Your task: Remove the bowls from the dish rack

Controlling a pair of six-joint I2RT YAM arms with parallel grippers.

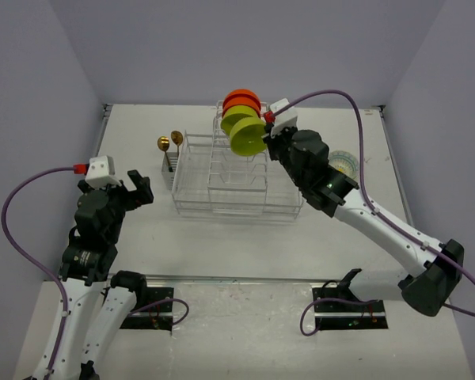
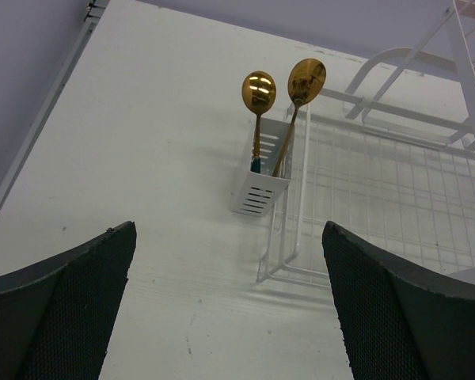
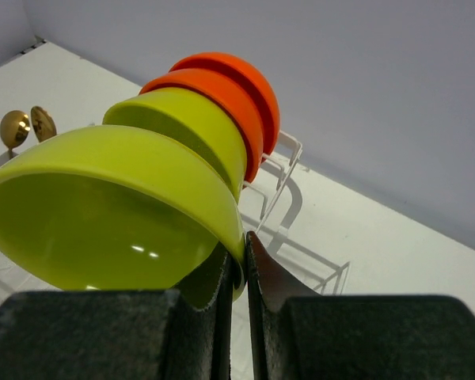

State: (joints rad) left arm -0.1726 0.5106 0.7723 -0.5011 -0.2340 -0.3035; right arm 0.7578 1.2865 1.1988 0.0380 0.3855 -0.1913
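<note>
Top view has the right gripper (image 3: pixel 243 245) pinching a lime-green bowl (image 3: pixel 103 214) by its rim above the dish rack (image 1: pixel 237 180), its arm half-hiding a patterned bowl (image 1: pixel 347 163), while the left gripper (image 2: pixel 228 237) hangs spread wide.

The left arm (image 1: pixel 91 237) and right arm (image 1: pixel 388 229) are white-shelled links joined by chunky black motor housings, each bolted to a black plate (image 1: pixel 150 310) at 6 o'clock of the top view. A white camera block (image 1: pixel 101 169) tops the left wrist, with a red plug (image 1: pixel 80 168) at its 9 o'clock side feeding a looping purple cable (image 1: pixel 12 214). The left gripper (image 2: pixel 228 229) has dark fingers (image 2: pixel 63 317) faced with fine mesh-textured pads.
</note>
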